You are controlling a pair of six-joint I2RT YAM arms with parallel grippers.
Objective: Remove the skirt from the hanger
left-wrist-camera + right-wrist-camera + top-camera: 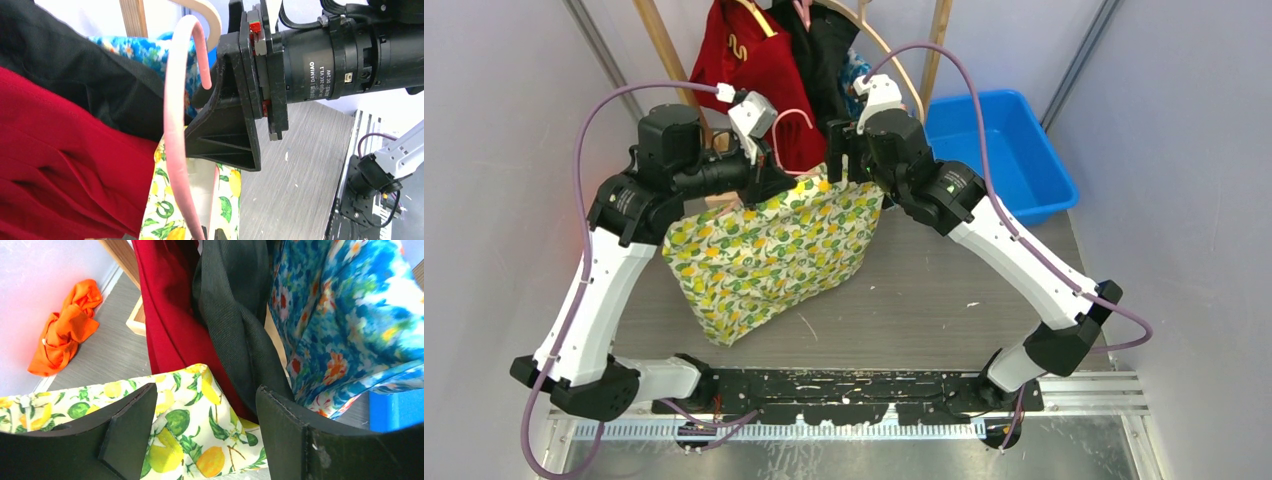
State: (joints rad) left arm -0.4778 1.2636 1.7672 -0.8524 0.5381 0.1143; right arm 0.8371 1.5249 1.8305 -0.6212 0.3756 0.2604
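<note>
**A:** Where's the skirt?
**B:** The lemon-print skirt [769,250] hangs from the pink hanger [175,125]. My left gripper [776,172] is shut at the skirt's top edge.
**A:** And your right?
**B:** My right gripper [200,410] gapes wide, the skirt's top corner between its fingers, nothing pinched. Its motor [317,75] reads DAMIAO, DC 24V.

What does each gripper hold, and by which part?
The left gripper is shut at the skirt's top edge, below the hanger hook; hanger or cloth, I cannot tell. The right gripper is open around the skirt's corner, holding nothing.
</note>
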